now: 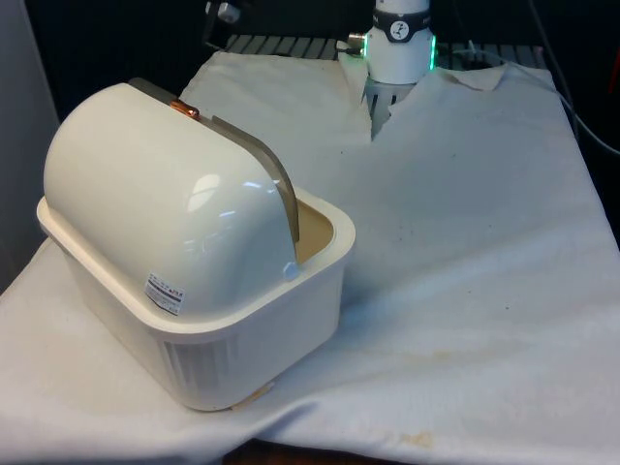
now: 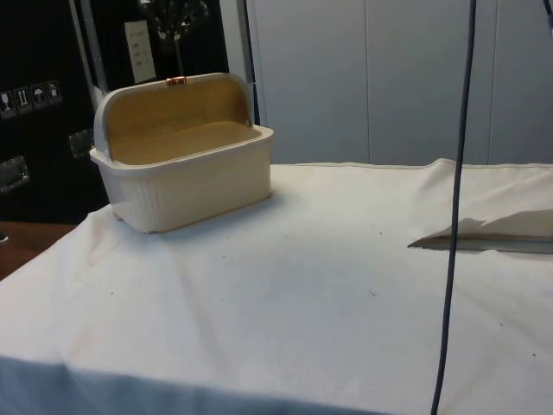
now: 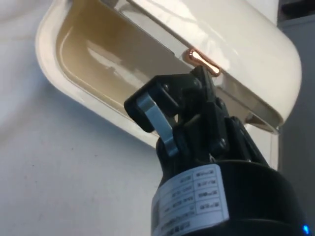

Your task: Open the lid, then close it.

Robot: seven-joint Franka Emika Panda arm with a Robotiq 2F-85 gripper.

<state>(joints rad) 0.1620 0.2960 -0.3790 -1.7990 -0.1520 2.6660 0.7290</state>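
Note:
A cream bread box (image 1: 262,329) stands on the white cloth at the front view's left, its back turned to that camera. Its domed lid (image 1: 145,194) is rolled back, so the tan inside (image 2: 186,140) lies open. A small copper handle (image 1: 184,108) sits on the lid's edge at the top of the dome. My black gripper (image 3: 170,91) hovers just above that handle (image 3: 202,58), apart from it. The fingers are open with nothing between them. In the side view the gripper (image 2: 173,15) hangs right over the handle (image 2: 175,80).
The robot's base (image 1: 399,44) stands at the table's far end. A slit in the cloth (image 1: 373,121) runs out from it. A dark cable (image 2: 454,216) hangs down through the side view. Bare cloth (image 1: 465,252) stretches over the front view's right.

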